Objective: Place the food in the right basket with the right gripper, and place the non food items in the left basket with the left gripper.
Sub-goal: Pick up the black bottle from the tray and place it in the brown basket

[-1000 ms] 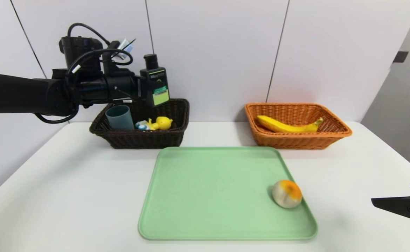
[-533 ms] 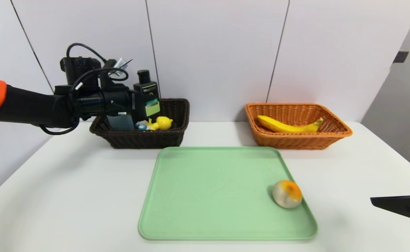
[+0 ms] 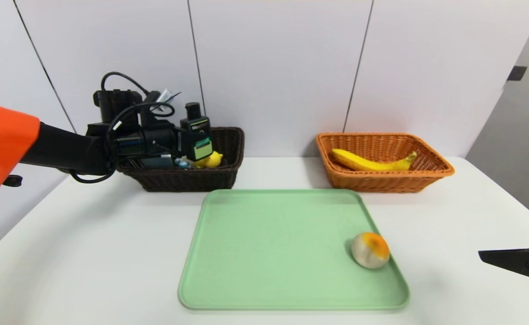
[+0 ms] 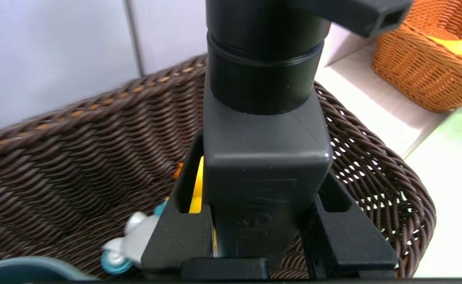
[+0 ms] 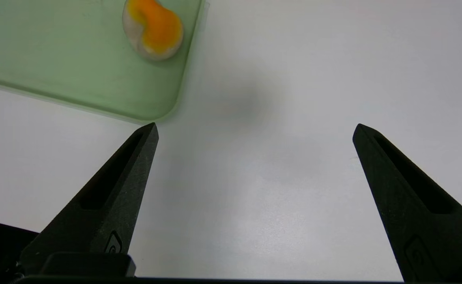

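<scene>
The pump bottle [image 3: 195,137] is upright, clamped in the left gripper [image 3: 187,143], inside the dark basket [image 3: 187,178] at ten o'clock from the green tray [image 3: 255,253]. The toy duck [image 3: 211,159] and cup [image 3: 156,161] lie beneath it. The banana [image 3: 368,162] rests in the orange basket [image 3: 381,180] at one o'clock. The round fruit [image 3: 370,249] sits at the tray's four o'clock. The right gripper [image 5: 254,130] hovers wide open, empty, over the table [image 3: 88,243].

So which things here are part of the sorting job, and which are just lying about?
Job:
- pump bottle, clamped in the left gripper over the dark basket
- duck toy and cup, in that basket
- banana, in the orange basket
- round fruit
- right gripper, open

Lying about:
- green tray
- white table
</scene>
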`<state>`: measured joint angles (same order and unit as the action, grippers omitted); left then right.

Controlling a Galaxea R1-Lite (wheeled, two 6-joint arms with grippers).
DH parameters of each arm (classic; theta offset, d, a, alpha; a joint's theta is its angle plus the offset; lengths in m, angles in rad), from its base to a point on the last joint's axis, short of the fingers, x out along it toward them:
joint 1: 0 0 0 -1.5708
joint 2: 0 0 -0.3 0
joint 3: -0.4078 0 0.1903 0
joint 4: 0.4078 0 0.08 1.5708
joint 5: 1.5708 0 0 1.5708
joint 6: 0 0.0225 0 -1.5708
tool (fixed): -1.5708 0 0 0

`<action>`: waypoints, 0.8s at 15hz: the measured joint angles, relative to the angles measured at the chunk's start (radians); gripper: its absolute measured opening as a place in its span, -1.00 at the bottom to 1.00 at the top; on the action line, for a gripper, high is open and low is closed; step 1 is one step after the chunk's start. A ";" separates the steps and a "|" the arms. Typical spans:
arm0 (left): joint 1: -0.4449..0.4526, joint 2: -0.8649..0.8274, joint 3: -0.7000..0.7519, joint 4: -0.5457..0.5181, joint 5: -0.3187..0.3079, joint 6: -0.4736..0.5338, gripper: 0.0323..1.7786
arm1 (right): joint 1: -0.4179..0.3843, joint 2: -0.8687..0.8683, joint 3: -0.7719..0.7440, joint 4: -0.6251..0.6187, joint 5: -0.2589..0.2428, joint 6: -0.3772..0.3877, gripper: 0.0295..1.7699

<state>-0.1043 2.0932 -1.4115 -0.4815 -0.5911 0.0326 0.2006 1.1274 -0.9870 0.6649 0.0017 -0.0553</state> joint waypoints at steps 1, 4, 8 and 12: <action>-0.005 0.004 0.000 -0.001 -0.001 0.000 -0.35 | 0.000 0.000 0.000 0.001 -0.002 0.001 0.92; -0.026 0.012 0.001 -0.001 -0.001 0.000 -0.35 | 0.000 0.000 -0.001 0.002 -0.002 0.001 0.92; -0.031 0.018 0.001 -0.007 -0.039 0.001 0.15 | 0.000 -0.002 -0.001 0.001 -0.003 0.001 0.92; -0.031 0.010 0.004 -0.025 -0.035 -0.011 0.46 | 0.000 -0.004 0.000 0.002 -0.003 0.001 0.92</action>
<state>-0.1355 2.1032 -1.4070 -0.5066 -0.6264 0.0211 0.2004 1.1236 -0.9870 0.6666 -0.0013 -0.0538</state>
